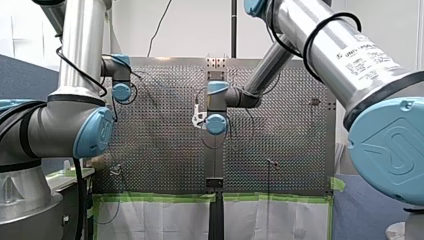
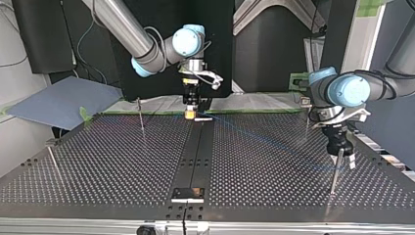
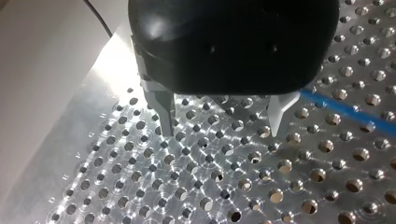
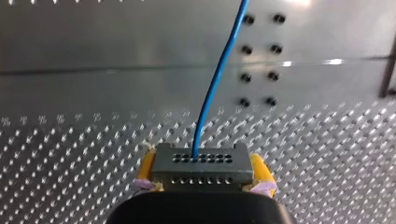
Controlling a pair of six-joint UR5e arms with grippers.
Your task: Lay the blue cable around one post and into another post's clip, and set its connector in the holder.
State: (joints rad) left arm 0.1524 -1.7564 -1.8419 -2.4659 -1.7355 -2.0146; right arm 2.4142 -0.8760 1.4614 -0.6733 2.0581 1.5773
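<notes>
Glare is washing out the table (image 3: 112, 60) at ten o'clock of my left gripper (image 3: 222, 133), whose black body is blurring up close.

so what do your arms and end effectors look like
My left arm and my right arm are silver tubes with light blue joint caps and black cables; the right bears a printed label. My left end effector is rounded black with metal fingers; my right end effector has yellow pads.

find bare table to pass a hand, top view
Free, top view: the table between the black strip and the left post; also right of the strip, nearer than the blue cable. Crowded: my right gripper holding the connector at the strip's far end; my left gripper by the right post.
</notes>
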